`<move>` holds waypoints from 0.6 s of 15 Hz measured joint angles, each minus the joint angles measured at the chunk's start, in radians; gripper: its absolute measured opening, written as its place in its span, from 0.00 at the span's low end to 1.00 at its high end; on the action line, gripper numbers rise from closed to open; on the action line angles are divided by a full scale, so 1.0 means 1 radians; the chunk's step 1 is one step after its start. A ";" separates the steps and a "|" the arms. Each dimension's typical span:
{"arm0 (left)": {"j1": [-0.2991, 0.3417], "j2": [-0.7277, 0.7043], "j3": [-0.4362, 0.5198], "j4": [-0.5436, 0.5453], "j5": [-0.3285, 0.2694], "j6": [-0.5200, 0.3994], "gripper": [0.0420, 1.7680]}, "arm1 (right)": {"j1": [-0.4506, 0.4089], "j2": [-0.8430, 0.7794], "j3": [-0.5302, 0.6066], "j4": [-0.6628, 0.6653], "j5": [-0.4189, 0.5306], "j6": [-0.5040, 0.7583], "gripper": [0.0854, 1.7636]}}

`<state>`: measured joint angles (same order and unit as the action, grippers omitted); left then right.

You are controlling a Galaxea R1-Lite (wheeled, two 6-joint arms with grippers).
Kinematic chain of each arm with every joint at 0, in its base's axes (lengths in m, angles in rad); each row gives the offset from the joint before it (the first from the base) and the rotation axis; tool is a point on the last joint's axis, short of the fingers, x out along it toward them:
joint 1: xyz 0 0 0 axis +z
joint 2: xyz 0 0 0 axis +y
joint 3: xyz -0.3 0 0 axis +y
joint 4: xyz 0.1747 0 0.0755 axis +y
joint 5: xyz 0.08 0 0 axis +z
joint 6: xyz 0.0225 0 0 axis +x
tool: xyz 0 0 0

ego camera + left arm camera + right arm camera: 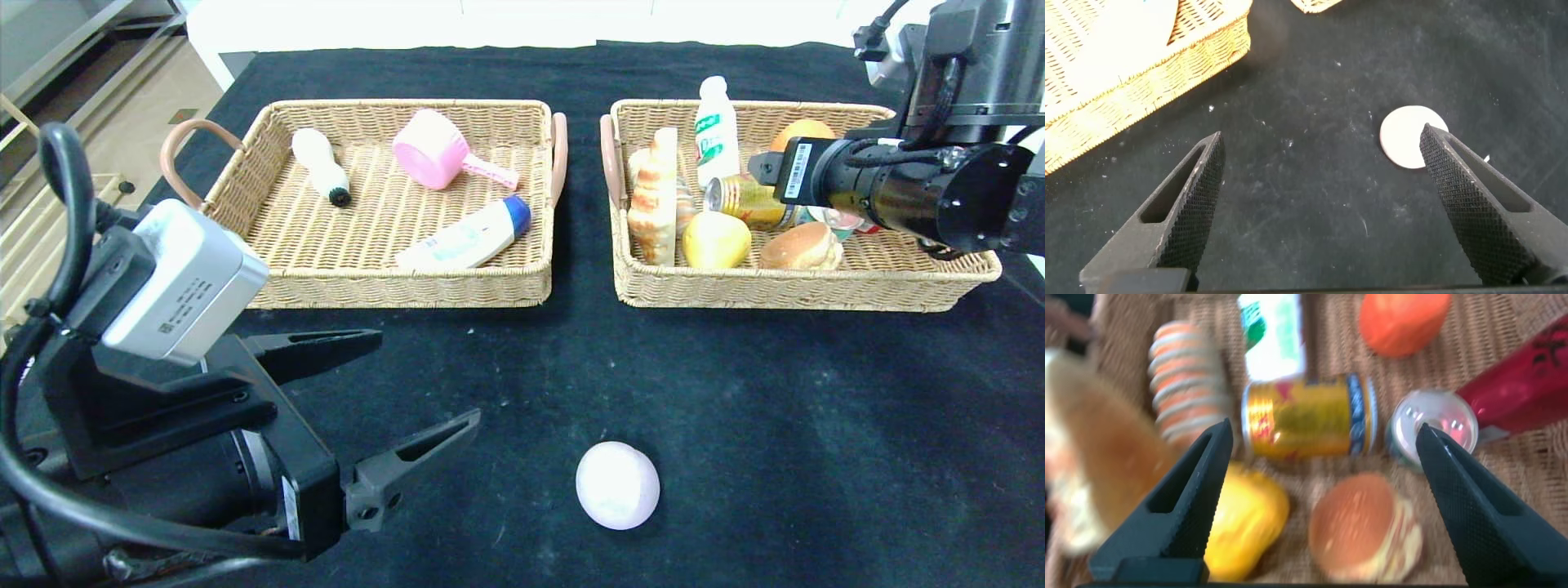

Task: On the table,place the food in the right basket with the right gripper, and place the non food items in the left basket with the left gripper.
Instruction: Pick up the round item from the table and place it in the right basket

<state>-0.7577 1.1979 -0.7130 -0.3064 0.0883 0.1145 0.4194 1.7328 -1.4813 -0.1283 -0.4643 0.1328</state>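
Head view: black tablecloth [735, 392] — pale ball [617, 485] beside wide left pincer [420, 388]; right pincer [1323, 506] wide over food basket [816, 290].

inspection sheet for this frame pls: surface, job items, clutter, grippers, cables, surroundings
Surface: black cloth table, pale specks on it.
Job's things: left basket holds a white bottle, pink scoop and white tube with blue cap. Right basket holds a drink bottle, yellow can, bun, orange, yellow fruit. White ball lies loose on the cloth.
Clutter: nothing seen.
Grippers: left gripper well above the cloth, jaws open, beside the ball. Right gripper above the right basket, jaws open, empty.
Cables: black cable on the left arm.
Surroundings: floor at left.
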 joint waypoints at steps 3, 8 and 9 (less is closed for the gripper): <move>0.000 0.000 0.000 -0.001 0.000 0.000 0.97 | 0.075 -0.070 0.050 0.081 -0.003 0.002 0.94; 0.000 -0.001 0.002 -0.001 0.001 0.011 0.97 | 0.247 -0.151 0.159 0.128 -0.104 0.019 0.95; 0.000 -0.001 0.003 -0.003 0.001 0.012 0.97 | 0.282 -0.158 0.182 0.136 -0.119 0.030 0.96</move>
<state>-0.7572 1.1964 -0.7096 -0.3091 0.0894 0.1268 0.7013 1.5745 -1.2989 0.0072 -0.5830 0.1630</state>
